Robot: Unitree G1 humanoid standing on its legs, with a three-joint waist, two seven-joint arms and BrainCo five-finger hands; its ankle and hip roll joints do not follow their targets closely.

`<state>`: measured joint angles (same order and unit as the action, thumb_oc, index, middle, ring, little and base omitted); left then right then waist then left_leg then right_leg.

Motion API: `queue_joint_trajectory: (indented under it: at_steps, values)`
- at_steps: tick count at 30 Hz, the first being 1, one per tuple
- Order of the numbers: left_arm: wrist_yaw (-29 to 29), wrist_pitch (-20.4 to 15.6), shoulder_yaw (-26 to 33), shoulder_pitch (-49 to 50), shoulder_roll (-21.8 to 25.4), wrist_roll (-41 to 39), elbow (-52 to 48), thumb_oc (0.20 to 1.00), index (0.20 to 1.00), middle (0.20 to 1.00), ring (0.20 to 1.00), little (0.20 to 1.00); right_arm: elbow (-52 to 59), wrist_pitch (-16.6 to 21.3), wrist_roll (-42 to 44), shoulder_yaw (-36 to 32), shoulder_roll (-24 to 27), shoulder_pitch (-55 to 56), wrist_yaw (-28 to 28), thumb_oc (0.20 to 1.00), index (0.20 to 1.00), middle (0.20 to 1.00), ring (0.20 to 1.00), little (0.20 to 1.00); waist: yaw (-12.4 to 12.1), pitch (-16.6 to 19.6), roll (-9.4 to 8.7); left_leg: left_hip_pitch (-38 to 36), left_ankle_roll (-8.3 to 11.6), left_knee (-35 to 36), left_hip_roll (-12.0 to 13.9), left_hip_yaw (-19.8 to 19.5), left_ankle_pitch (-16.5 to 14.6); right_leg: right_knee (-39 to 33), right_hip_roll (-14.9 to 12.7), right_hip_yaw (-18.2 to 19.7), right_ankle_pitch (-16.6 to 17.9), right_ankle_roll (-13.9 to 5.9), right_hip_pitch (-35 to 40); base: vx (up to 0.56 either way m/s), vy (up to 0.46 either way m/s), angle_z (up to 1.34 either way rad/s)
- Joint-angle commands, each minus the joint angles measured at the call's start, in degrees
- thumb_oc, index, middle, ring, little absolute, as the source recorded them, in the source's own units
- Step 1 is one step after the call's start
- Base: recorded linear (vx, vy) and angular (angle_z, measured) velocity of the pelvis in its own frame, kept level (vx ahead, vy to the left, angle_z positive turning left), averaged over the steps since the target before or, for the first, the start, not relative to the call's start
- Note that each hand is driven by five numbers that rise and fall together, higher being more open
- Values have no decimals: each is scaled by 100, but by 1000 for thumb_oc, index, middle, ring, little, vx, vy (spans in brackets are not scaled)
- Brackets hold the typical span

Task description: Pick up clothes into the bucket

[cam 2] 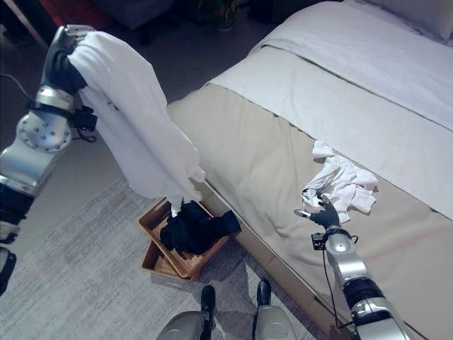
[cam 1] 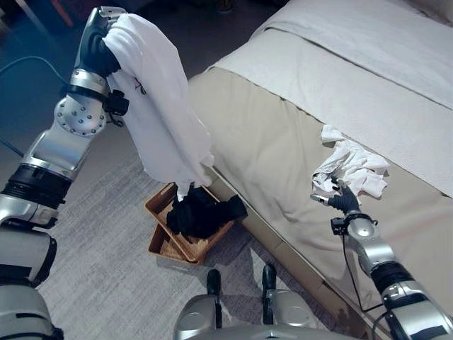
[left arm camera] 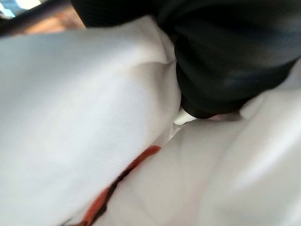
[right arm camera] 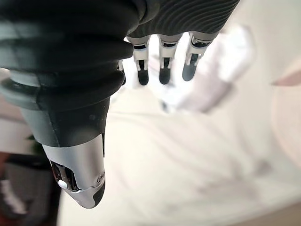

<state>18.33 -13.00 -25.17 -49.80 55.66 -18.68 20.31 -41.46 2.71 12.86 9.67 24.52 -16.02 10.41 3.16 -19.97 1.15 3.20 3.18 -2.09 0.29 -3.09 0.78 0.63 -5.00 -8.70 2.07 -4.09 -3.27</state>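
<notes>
1. White garment point(cam 1: 159, 106): hangs from the left hand point(cam 1: 99, 49) at the upper left of the frame, its lower hem just above the basket. The cloth drapes over the hand, and the fingers are closed on it. Risk: a loose hold lets the garment slide off early and land on the rug.
2. Basket point(cam 1: 164, 205): sits on the grey rug point(cam 1: 106, 248) at lower centre, just beside the bed point(cam 1: 283, 142), with dark clothes point(cam 1: 202, 212) piled in it and spilling over its rim. Risk: the pile leaves little room, so the long white garment may fold over the edge and trail onto the floor.
3. Crumpled white cloth point(cam 1: 350, 166): lies on the bed at right of centre.
4. Right hand point(cam 1: 342, 198): moves beside the cloth's near edge with fingers straight and holding nothing. Risk: a shallow pinch may catch only one fold, or snag the bed cover beneath it.
</notes>
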Motion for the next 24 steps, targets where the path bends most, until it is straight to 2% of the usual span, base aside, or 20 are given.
queue_joint_trajectory:
  at_steps: [1, 7, 15, 21, 24]
  values:
    - [348, -315, 685, -357, 60, 186, 24, 200, 200, 200, 200, 200, 219, 371, -231, -62, 146, 62, 199, 1000, 1000, 1000, 1000, 1000, -64, 164, -210, 469, -50, -568, -161, -73, -101, 314, -397, -217, 16, -398, -124, -31, 43, 1]
    - [453, -188, 1016, 250, 49, 492, 67, 200, 200, 200, 200, 200, -90, 496, -180, -218, -38, 475, 303, 1000, 1000, 1000, 1000, 1000, -41, -155, -261, 773, -45, -786, -177, -90, -131, 421, -441, -192, 31, -405, -380, -27, 40, 3]
    - [615, 82, 1635, 1268, -7, 974, 431, 200, 200, 200, 200, 200, -17, 625, -380, -255, -189, 799, 499, 1000, 1000, 1000, 1000, 1000, 6, -603, -456, 1282, -97, -1363, -138, -8, -337, 690, -485, 2, 6, -384, -817, -44, 38, -3]
    - [851, 97, 2004, 1633, -297, 901, 790, 200, 200, 200, 200, 200, 136, 798, -316, -225, -227, 692, 658, 1000, 1000, 1000, 1000, 1000, 49, -956, -607, 1853, -179, -1948, -89, 25, -512, 1064, -488, 191, -46, -347, -1373, -79, 39, -14]
    - [962, 34, 2036, 1611, -492, 744, 930, 200, 200, 200, 200, 200, 282, 867, -313, -172, -189, 638, 728, 1000, 1000, 1000, 1000, 1000, 89, -983, -668, 2244, -198, -2134, -90, 23, -545, 1235, -482, 224, -80, -330, -1752, -54, 29, -5]
